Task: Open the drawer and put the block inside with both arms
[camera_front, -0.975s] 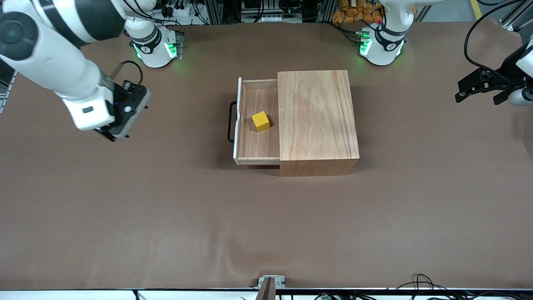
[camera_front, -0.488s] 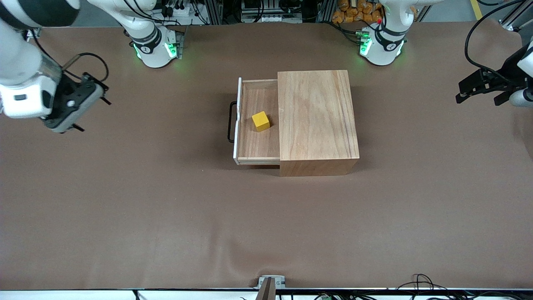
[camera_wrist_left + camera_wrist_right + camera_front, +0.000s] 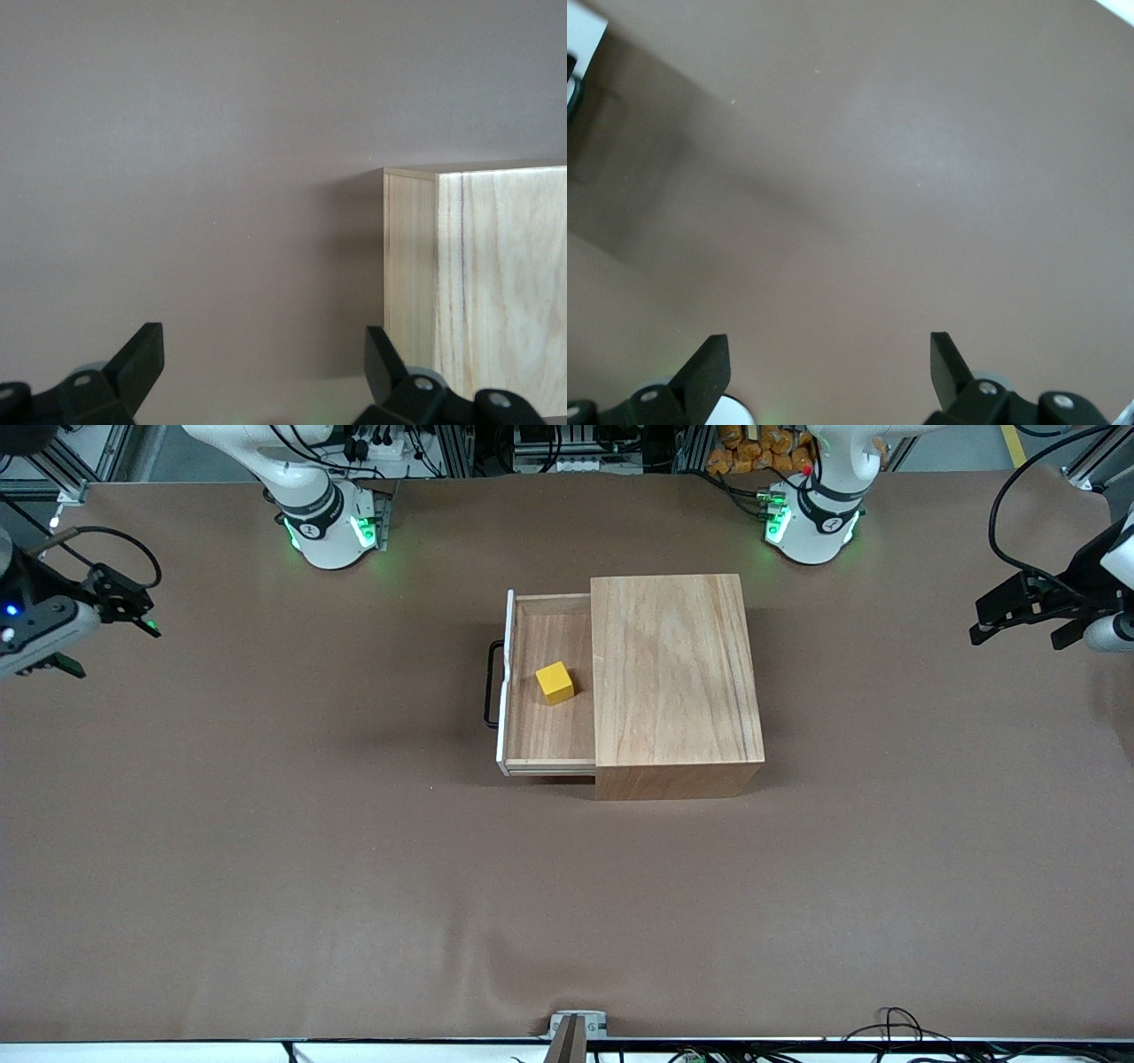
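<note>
Right gripper (image 3: 106, 633) withdrawn, well apart from block (image 3: 555, 683) in drawer (image 3: 542, 737).

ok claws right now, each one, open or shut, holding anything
left claw: open, holding nothing, beside the wooden box
right claw: open, holding nothing, over bare table

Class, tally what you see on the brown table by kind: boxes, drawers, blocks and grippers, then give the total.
Wooden box: 1
Open drawer: 1
Yellow block: 1
Grippers: 2, the left gripper and the right gripper
Total: 5
</note>
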Robot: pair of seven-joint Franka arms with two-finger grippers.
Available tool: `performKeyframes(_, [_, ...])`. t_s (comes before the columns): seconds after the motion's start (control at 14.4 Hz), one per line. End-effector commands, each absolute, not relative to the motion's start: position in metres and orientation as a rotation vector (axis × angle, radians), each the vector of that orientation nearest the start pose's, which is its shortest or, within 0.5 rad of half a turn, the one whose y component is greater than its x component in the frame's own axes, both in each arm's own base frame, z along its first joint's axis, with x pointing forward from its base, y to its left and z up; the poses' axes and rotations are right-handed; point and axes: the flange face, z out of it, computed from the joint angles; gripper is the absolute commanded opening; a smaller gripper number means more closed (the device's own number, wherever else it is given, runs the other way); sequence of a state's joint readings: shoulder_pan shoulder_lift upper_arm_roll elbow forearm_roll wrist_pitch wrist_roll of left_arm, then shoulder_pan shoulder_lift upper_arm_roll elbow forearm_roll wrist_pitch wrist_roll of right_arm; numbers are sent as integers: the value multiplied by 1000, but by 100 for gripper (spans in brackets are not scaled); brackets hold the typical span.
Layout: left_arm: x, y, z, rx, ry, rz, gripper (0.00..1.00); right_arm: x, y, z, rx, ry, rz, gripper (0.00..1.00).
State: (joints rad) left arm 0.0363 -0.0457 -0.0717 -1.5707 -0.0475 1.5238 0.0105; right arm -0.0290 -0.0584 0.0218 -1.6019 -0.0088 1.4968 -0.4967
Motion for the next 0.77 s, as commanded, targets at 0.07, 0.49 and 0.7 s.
performKeyframes(0.07, [538, -24, 650, -3173, 98, -4, 100, 507, -35, 648, -3105, -299, 87, 100])
performKeyframes(0.49, [537, -20, 649, -3173, 91, 10, 100, 482, -50, 662, -3072, 170, 90, 100])
performKeyframes(0.7, [537, -21, 649, -3173, 91, 10, 100, 482, -57, 663, -3076, 181, 79, 100])
